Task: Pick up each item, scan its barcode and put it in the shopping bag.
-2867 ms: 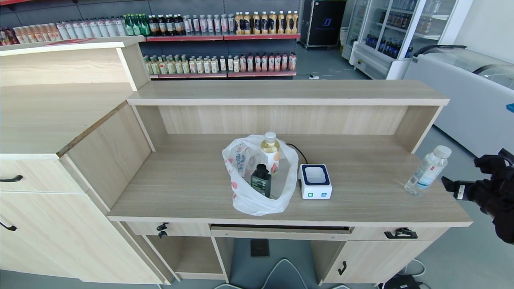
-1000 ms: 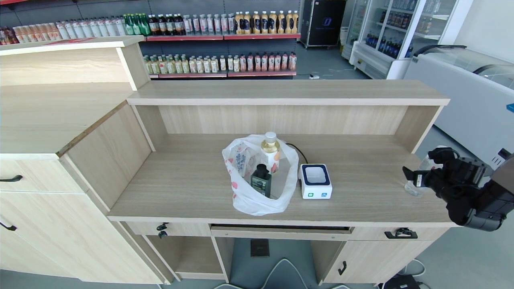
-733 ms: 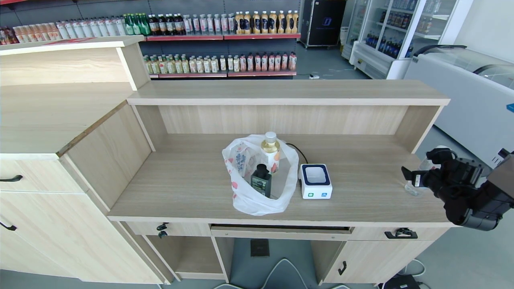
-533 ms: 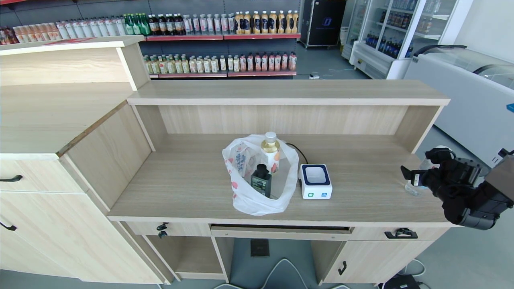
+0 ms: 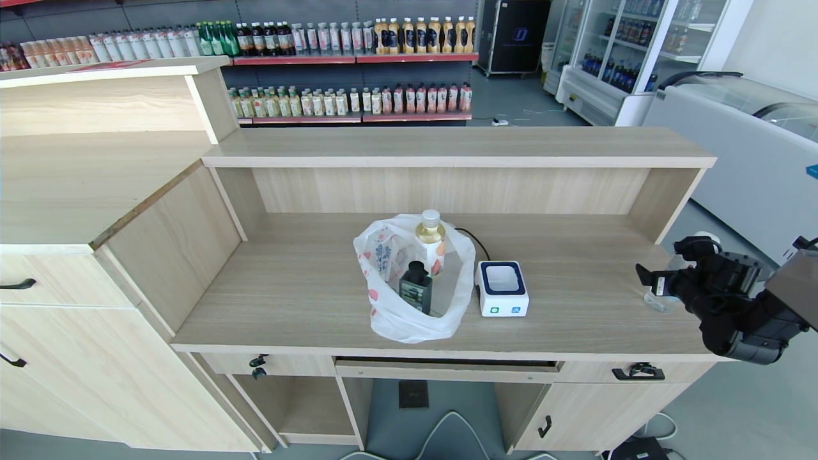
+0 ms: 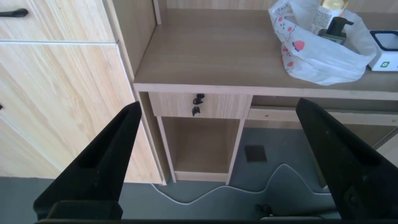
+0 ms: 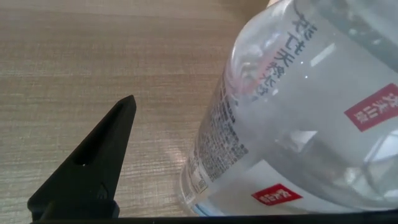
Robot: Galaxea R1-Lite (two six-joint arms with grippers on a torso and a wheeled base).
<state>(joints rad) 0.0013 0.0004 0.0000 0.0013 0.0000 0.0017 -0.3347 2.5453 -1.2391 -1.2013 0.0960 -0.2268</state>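
Right pincer (image 5: 669, 263) has come in from beyond the right end of the tabletop (image 5: 575, 281) to the water bottle (image 5: 657, 300). Its fingers now stand spread either side of the bottle, which is largely hidden behind it. Last second: slight leftward creep only.

Head cam above counter (image 5: 287, 294); L wrist low, shares bag (image 5: 396, 322); R wrist close-up.

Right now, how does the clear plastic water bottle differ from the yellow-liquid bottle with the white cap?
The clear plastic water bottle stands on the wooden counter between the right gripper's open fingers; the yellow-liquid bottle sits inside the white plastic bag. The water bottle holds colourless liquid, the other yellow. Both have white caps.
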